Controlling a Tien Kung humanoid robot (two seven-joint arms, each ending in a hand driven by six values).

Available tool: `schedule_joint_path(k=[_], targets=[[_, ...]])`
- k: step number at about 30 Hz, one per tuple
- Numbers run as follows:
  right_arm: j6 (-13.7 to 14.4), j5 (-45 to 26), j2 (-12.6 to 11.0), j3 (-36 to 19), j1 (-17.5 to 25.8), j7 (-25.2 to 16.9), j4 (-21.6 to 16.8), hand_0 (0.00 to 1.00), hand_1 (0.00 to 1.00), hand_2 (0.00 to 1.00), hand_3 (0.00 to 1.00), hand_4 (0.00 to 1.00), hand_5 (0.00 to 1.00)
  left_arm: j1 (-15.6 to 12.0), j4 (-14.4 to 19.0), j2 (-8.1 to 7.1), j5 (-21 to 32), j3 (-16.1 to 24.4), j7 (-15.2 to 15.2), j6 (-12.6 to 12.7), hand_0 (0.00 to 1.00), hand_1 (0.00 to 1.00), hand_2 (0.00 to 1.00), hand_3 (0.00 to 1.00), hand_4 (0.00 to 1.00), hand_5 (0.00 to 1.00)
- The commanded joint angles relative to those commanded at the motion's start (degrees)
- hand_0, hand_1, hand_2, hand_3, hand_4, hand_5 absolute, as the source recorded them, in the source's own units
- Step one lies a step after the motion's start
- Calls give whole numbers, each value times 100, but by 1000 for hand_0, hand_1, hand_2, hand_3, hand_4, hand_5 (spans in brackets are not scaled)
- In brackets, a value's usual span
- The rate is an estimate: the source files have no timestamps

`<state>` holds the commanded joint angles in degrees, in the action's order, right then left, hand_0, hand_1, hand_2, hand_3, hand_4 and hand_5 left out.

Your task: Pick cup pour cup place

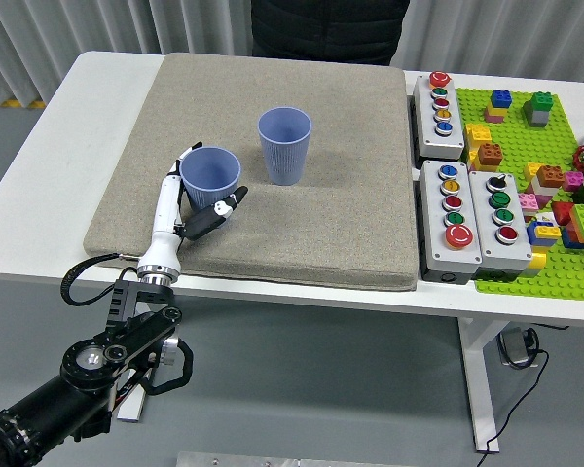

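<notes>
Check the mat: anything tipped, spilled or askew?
Nothing stands out. Both blue cups stand upright on the grey mat: the near cup within the left hand, the far cup apart. No spill visible.

Bright, even light; sharp pic.
</notes>
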<state>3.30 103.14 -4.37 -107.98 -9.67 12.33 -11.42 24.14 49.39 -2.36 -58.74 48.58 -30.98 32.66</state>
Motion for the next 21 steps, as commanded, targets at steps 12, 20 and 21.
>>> schedule_joint_path(k=[12,20,21], targets=[[2,-18,-3,8,-13,-3,2,701,704,650,626,20,315,-36,-18,-15,-185,134,50,-40,758,789,962,986,997,449],[-8,33,-2,-15,18,2,-1,701,704,648,627,20,316,-187,141,-57,-390,282,111,-101,766,793,969,990,998,450],[-8,36,-1,-15,25,3,-1,701,704,648,627,20,316,-209,162,-60,-434,306,127,-112,766,793,969,990,998,450]])
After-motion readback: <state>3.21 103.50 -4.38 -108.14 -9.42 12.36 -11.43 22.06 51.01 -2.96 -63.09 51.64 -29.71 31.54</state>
